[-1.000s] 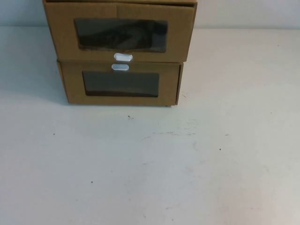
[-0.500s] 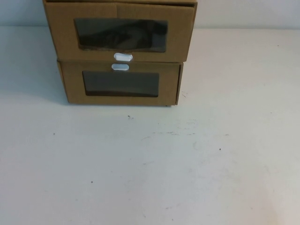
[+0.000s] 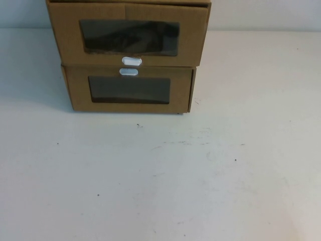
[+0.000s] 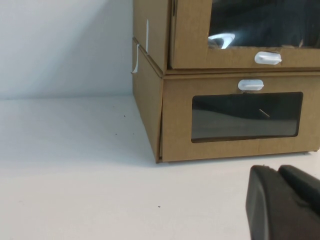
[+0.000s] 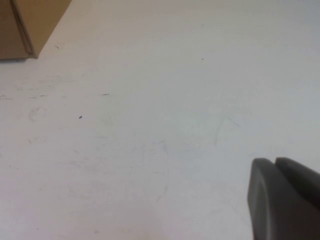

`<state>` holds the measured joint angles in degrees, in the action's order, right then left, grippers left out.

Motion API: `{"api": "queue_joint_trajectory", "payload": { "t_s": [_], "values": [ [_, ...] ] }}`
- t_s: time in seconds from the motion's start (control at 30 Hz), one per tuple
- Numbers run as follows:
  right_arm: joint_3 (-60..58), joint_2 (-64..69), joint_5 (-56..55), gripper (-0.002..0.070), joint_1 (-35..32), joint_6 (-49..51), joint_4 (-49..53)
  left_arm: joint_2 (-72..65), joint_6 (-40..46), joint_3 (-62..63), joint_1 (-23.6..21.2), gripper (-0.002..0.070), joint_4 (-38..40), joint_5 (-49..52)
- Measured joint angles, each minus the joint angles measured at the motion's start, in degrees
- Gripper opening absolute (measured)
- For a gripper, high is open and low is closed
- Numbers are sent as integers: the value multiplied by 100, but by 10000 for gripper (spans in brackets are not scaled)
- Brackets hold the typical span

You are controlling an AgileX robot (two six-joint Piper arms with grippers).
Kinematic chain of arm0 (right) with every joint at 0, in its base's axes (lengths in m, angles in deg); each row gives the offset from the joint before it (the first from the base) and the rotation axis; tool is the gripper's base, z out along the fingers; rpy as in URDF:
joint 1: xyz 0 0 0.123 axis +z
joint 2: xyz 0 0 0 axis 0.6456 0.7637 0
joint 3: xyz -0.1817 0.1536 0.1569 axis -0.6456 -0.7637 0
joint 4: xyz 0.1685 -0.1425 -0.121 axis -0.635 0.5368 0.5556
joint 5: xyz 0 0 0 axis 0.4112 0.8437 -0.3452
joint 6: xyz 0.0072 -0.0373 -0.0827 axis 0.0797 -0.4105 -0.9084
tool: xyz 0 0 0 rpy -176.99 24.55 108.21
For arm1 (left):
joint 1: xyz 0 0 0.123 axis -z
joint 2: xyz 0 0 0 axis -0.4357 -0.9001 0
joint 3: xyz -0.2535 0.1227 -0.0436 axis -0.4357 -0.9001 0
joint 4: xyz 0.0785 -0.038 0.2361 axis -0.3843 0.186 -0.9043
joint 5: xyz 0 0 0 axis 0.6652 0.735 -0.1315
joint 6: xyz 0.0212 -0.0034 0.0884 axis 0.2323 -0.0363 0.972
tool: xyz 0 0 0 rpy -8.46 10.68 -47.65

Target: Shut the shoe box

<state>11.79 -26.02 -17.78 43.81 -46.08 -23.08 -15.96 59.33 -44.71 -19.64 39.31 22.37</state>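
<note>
the left gripper (image 4: 280, 172) hangs low over the table (image 3: 200, 175), fingers pressed together, facing the boxes. the right gripper (image 5: 280, 165), also closed, is over bare table. the shoe box (image 3: 128, 32) sits on the lower box (image 3: 128, 90), brown, wide dark window, white tab (image 3: 131, 61) beneath, front jutting forward.

Shoe box (image 3: 129, 36) on top of the other box (image 3: 129, 90), both far back on the surface (image 3: 165, 175).
</note>
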Motion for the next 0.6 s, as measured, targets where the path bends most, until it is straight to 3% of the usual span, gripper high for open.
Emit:
{"api": "queue_joint_trajectory", "payload": {
  "t_s": [0.43,0.5,0.6],
  "values": [
    [0,0,0,-13,0,0,0,0,244,1,0,-5,-143,-66],
    [0,0,0,-13,0,0,0,0,-21,1,0,-5,-822,-25],
    [0,0,0,-13,0,0,0,0,-1772,1,0,-5,-2790,283]
  ]
}}
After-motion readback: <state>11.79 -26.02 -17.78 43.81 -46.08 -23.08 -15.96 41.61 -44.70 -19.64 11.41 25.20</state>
